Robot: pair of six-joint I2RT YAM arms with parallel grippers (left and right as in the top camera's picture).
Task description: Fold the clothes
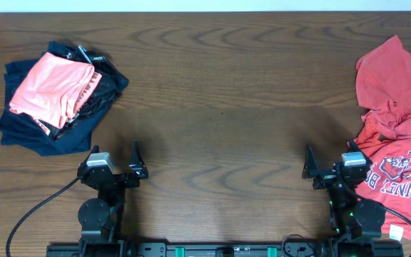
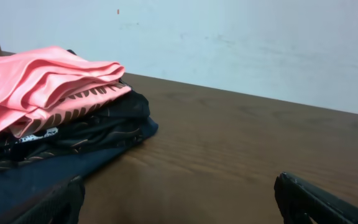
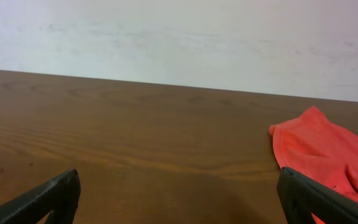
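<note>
Salmon-pink shirt (image 1: 52, 89) lies folded on the navy garments (image 1: 45, 135), far left on the table (image 1: 227, 86) (the left wrist view shows its dark lettering (image 2: 82, 99) clearly). Coral-red shirt (image 1: 394, 107) crumpled at right edge. Left gripper (image 1: 114, 151) and right gripper (image 1: 330, 153): jaws spread, empty.

Left claw (image 1: 115, 154) and right claw (image 1: 329, 161) are black, with grey wrist blocks (image 1: 100, 160), black cables (image 1: 41, 207).

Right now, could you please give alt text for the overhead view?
A folded salmon-pink T-shirt tops a dark garment pile at the table's left; a crumpled coral-red shirt lies at its right. The left gripper and right gripper sit open, empty.
</note>
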